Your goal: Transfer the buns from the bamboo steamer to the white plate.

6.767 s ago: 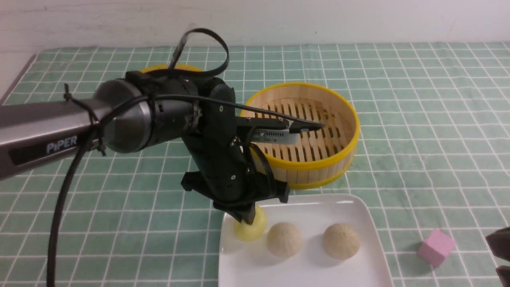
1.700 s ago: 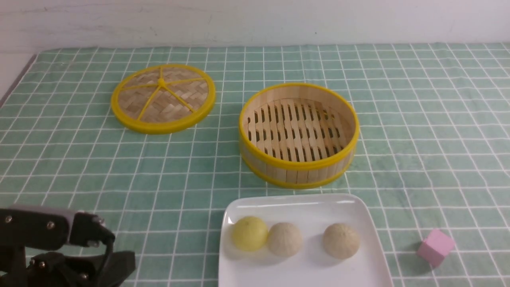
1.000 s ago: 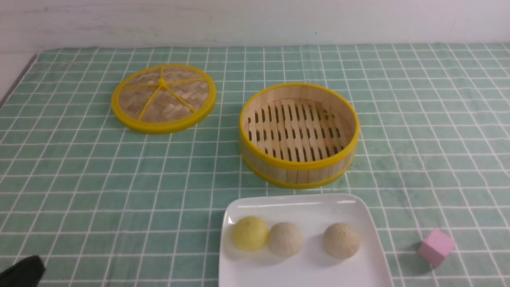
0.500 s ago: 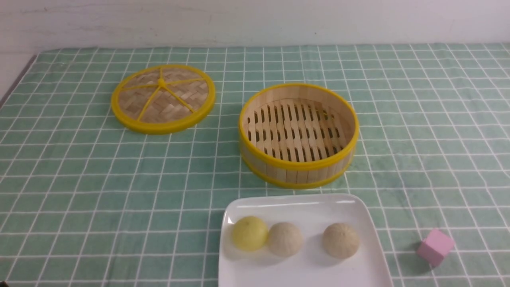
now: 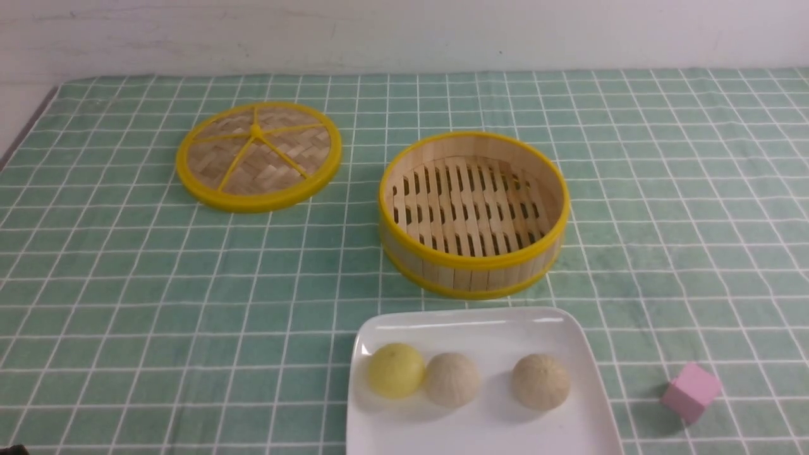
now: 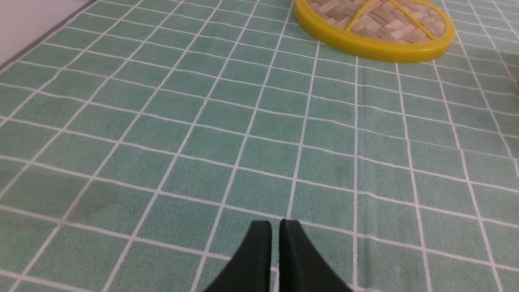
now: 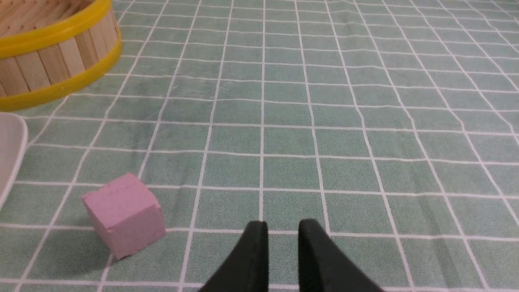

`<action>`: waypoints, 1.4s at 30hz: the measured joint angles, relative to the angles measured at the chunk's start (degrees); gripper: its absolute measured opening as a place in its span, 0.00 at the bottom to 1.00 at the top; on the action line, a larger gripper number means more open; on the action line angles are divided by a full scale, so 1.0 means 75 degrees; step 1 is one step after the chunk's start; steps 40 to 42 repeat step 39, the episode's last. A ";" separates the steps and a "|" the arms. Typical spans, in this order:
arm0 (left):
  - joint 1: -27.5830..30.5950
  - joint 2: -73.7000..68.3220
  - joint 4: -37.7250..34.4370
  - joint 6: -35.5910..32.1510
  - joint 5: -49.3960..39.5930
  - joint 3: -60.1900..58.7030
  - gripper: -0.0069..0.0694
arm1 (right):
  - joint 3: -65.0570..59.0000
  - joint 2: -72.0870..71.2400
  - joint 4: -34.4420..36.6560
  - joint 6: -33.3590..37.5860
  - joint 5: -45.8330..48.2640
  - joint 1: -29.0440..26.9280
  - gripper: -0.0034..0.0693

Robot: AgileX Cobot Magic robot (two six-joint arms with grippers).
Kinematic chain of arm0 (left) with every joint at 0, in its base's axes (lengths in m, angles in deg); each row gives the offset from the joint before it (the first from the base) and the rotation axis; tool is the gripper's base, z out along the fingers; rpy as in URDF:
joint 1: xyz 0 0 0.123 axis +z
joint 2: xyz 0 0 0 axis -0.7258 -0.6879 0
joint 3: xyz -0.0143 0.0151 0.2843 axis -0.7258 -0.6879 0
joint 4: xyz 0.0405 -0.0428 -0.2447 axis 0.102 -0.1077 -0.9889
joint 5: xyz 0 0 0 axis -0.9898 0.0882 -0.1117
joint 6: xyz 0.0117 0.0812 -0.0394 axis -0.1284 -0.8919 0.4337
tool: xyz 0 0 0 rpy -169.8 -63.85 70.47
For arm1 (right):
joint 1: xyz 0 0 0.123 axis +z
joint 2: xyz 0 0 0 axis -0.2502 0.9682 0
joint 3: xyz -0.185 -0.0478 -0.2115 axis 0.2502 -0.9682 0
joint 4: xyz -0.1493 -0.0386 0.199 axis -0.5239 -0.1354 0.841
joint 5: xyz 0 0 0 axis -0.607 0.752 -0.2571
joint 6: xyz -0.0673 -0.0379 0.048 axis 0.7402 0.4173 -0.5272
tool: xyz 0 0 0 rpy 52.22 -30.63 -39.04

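The bamboo steamer (image 5: 474,262) stands empty in the middle of the cloth; its wall also shows in the right wrist view (image 7: 52,52). In front of it lies the white plate (image 5: 480,319), carrying all three buns in a row: the pale yellow bun (image 5: 396,370), a beige bun (image 5: 452,379) touching it, and a second beige bun (image 5: 540,381) set apart. My left gripper (image 6: 275,224) hovers shut and empty over bare cloth, short of the lid. My right gripper (image 7: 283,225) is part open, holding nothing. Neither gripper shows in the front view.
The flat woven lid (image 5: 259,155) lies at the back left, also seen in the left wrist view (image 6: 373,28). A pink cube (image 5: 691,392) sits right of the plate, close beside my right gripper (image 7: 123,213). The plate's edge (image 7: 12,150) is near it.
My left arm let go of the yellow bun on the plate and drew back to the lower left, out of the front view. The buns, steamer and plate have stayed put.
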 joint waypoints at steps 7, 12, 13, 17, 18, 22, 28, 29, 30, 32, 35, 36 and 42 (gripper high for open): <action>0.0000 0.0000 0.0000 0.0000 0.0000 0.0000 0.18 | 0.0000 0.0000 0.0000 0.0000 0.0000 0.0000 0.25; 0.0000 0.0000 0.0000 0.0000 0.0000 0.0000 0.19 | 0.0000 0.0000 0.0000 0.0000 0.0000 0.0000 0.26; 0.0000 0.0000 0.0000 0.0000 0.0000 0.0000 0.19 | 0.0000 0.0000 0.0000 0.0000 0.0000 0.0000 0.26; 0.0000 0.0000 0.0007 0.0000 0.0000 0.0000 0.19 | 0.0000 0.0000 0.0000 0.0000 0.0000 0.0000 0.27; 0.0000 0.0000 0.0007 0.0000 0.0000 0.0000 0.19 | 0.0000 0.0000 0.0000 0.0000 0.0000 0.0000 0.27; 0.0000 0.0000 0.0007 0.0000 0.0000 0.0000 0.19 | 0.0000 0.0000 0.0000 0.0000 0.0000 0.0000 0.28; 0.0000 0.0000 0.0007 0.0000 0.0000 0.0000 0.19 | 0.0000 0.0000 0.0000 0.0000 0.0000 0.0000 0.29; 0.0000 0.0000 0.0007 0.0000 0.0000 0.0000 0.19 | 0.0000 0.0000 0.0000 0.0000 0.0000 0.0000 0.29; 0.0000 0.0000 0.0007 0.0000 0.0000 0.0000 0.19 | 0.0000 0.0000 0.0000 0.0000 0.0000 0.0000 0.29; 0.0000 0.0000 0.0007 0.0000 0.0000 0.0000 0.19 | 0.0000 0.0000 0.0000 0.0000 0.0000 0.0000 0.30; 0.0000 0.0000 0.0007 0.0000 0.0000 0.0000 0.19 | 0.0000 0.0000 0.0000 0.0000 0.0000 0.0000 0.31; 0.0000 0.0000 0.0007 0.0000 0.0000 0.0000 0.19 | 0.0000 0.0000 0.0000 0.0000 0.0000 0.0000 0.31; 0.0000 0.0000 0.0007 0.0000 0.0000 0.0000 0.19 | 0.0000 0.0000 0.0000 0.0000 0.0000 0.0000 0.31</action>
